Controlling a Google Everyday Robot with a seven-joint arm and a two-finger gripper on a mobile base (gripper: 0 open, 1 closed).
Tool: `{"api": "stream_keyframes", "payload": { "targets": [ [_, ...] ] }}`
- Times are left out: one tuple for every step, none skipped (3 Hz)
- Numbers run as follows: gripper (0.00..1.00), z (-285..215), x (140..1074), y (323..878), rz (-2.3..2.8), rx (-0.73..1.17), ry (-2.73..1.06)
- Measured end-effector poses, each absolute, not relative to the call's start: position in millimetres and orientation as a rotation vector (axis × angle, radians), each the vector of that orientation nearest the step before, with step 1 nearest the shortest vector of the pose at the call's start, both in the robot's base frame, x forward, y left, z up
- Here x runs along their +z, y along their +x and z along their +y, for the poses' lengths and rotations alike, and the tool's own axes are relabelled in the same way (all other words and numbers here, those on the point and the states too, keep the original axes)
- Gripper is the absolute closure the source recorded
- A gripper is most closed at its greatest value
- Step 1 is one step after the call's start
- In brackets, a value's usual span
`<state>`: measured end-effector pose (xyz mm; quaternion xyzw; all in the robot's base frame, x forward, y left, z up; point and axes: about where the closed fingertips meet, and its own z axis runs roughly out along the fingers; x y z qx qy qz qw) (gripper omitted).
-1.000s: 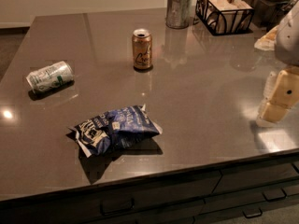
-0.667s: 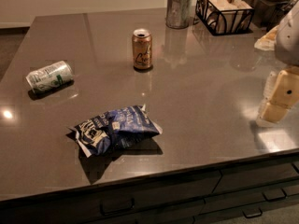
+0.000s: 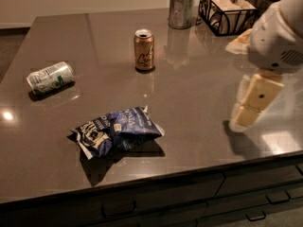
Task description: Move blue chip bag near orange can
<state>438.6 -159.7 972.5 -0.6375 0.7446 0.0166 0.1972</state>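
The blue chip bag (image 3: 116, 131) lies crumpled on the dark countertop near its front edge, left of centre. The orange can (image 3: 144, 50) stands upright further back, well apart from the bag. My gripper (image 3: 256, 102) hangs over the right side of the counter, pointing down, far to the right of the bag and holding nothing that I can see. Its white arm housing (image 3: 279, 37) is above it.
A white-and-green silver can (image 3: 50, 77) lies on its side at the left. At the back stand a metal cup with utensils (image 3: 182, 8) and a black wire basket (image 3: 227, 11). The counter's front edge (image 3: 156, 176) has drawers below.
My gripper and arm have shifted a little to the left, toward the counter's middle. The bag and both cans have not moved.
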Motion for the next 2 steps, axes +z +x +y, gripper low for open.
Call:
{"api": "stream_keyframes", "payload": {
  "targets": [
    [0.00,-104,962,435,1.971,0.169,-1.856],
    [0.00,-55,947,431,1.898,0.249,-1.930]
  ]
}}
